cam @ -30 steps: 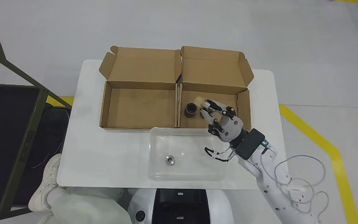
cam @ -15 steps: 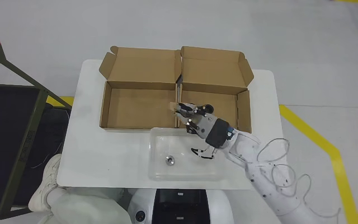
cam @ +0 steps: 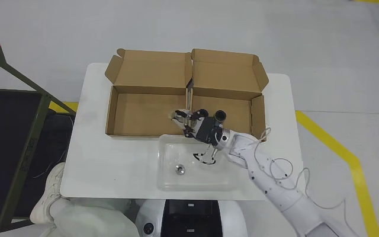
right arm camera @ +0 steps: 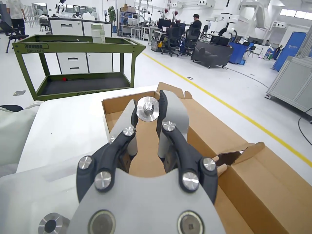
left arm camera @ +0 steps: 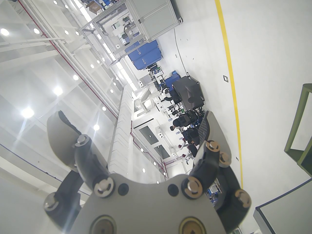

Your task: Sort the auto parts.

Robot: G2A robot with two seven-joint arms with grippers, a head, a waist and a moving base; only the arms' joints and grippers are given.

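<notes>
At 6 o'clock on the white table point(cam: 89, 160), nearest the robot: a clear plastic bin point(cam: 228, 181), with 1 small flanged metal part point(cam: 179, 169) lying toward its 8 o'clock side, apart from the walls. Just beyond the bin's far rim, the right gripper point(cam: 180, 115), fingers narrowed and clamped on a 2nd part, a flanged metal disc point(right arm camera: 148, 110) with a raised hub, pinched by its rim and held over the 4 o'clock corner of the left cardboard box point(cam: 145, 115). Beside that box at 3 o'clock, touching along a shared wall, the right cardboard box point(cam: 237, 109); both lids thrown open toward 12 o'clock. Off the table at 9 o'clock, an olive-green cart point(right arm camera: 73, 47) with 2 shelves. Last, the left gripper point(left arm camera: 132, 120), pointing out into the hall, fingers spread wide.
</notes>
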